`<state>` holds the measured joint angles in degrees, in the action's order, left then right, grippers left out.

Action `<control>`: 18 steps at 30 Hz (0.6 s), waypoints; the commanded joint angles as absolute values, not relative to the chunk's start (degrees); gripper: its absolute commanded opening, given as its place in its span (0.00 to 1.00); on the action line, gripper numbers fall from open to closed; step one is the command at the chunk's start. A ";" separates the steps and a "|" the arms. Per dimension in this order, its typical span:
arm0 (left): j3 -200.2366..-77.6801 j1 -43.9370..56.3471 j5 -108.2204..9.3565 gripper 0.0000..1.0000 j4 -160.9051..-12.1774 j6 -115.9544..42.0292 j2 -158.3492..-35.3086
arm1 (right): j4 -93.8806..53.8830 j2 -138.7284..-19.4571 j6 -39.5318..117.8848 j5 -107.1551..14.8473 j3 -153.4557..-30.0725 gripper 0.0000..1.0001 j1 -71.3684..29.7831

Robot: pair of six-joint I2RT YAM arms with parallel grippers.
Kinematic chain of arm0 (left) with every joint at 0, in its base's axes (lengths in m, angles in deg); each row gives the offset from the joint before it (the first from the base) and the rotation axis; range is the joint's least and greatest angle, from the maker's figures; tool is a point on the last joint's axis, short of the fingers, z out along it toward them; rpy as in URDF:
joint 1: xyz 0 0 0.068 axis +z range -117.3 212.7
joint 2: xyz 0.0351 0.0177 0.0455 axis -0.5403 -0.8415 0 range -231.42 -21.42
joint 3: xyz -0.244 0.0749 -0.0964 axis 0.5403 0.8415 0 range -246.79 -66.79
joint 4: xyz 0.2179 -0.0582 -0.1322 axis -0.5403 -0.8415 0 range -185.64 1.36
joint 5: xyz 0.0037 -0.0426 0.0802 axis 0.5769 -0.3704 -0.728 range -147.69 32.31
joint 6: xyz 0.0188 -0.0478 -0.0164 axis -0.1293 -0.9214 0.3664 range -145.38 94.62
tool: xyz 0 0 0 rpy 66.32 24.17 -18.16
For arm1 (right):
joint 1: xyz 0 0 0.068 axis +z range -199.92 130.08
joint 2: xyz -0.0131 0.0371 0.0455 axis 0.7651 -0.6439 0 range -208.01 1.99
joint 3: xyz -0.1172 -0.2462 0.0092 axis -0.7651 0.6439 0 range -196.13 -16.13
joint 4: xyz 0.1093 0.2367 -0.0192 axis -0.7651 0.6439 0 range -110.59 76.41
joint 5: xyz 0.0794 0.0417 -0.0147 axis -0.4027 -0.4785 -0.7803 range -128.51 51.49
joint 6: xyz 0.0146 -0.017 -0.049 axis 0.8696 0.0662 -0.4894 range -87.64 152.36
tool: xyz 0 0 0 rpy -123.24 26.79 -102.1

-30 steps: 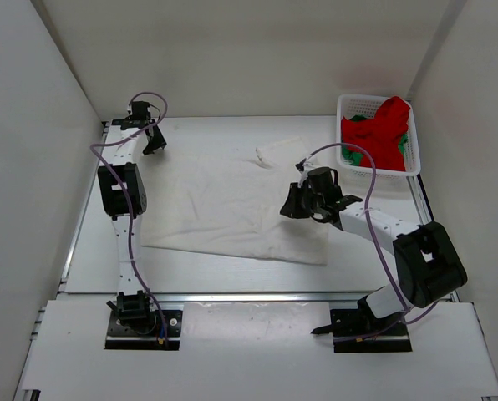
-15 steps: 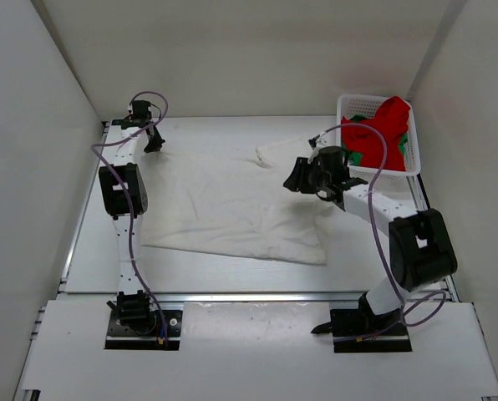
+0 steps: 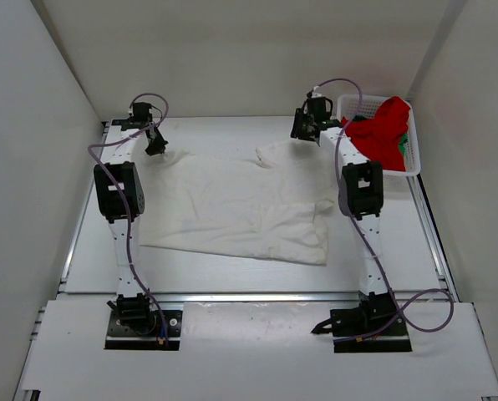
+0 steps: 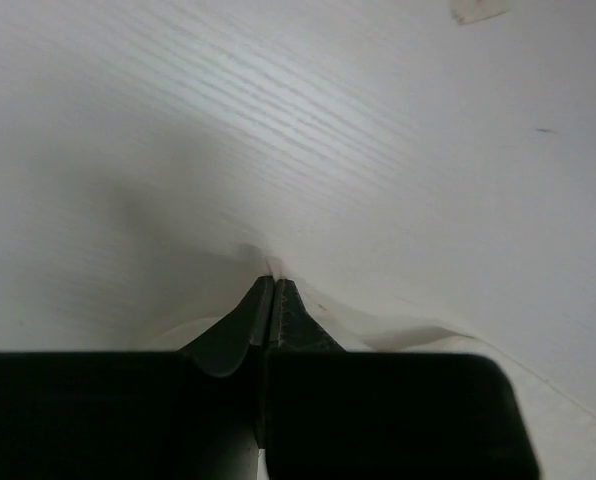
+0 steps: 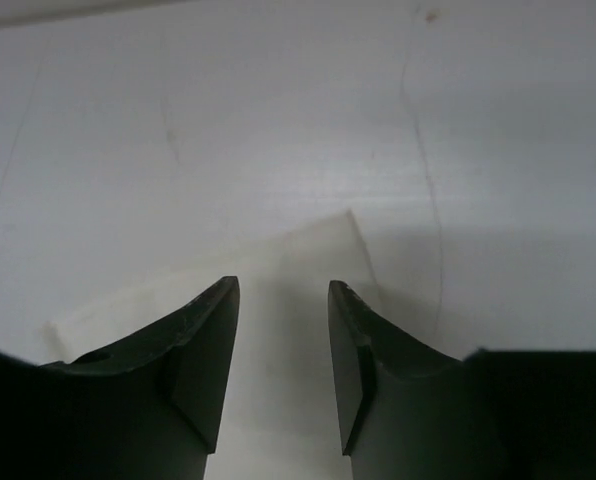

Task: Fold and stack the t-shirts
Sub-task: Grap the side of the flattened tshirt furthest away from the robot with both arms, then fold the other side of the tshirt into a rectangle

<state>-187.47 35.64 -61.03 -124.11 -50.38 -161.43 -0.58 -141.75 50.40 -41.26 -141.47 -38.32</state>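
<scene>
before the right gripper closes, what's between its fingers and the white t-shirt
Nothing else: in the right wrist view, only a corner of the white t-shirt shows in the gap of the open right gripper.

No legible text, label, brand, number or sign in any of the three views. The white t-shirt (image 3: pixel 232 200) carries no readable print (a small pale patch (image 4: pixel 478 10) on the counter (image 3: pixel 232 280), left wrist view, is too blurred to read).
</scene>
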 commanded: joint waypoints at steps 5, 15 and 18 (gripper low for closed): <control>-184.83 35.69 -58.57 0.00 -119.15 -51.40 -154.67 | 17.04 -155.26 49.76 -39.99 -166.65 0.46 -40.95; -185.62 34.99 -58.04 0.00 -119.32 -52.19 -154.40 | 14.75 -156.40 53.80 -50.55 -165.92 0.42 -42.45; -185.09 34.55 -58.04 0.00 -118.97 -51.83 -153.35 | 12.01 -155.24 53.90 -50.21 -163.87 0.24 -42.28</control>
<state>-185.11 35.19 -58.93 -119.96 -51.56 -159.11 12.90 -156.66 52.96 -48.34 -165.23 -42.67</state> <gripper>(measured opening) 0.091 0.275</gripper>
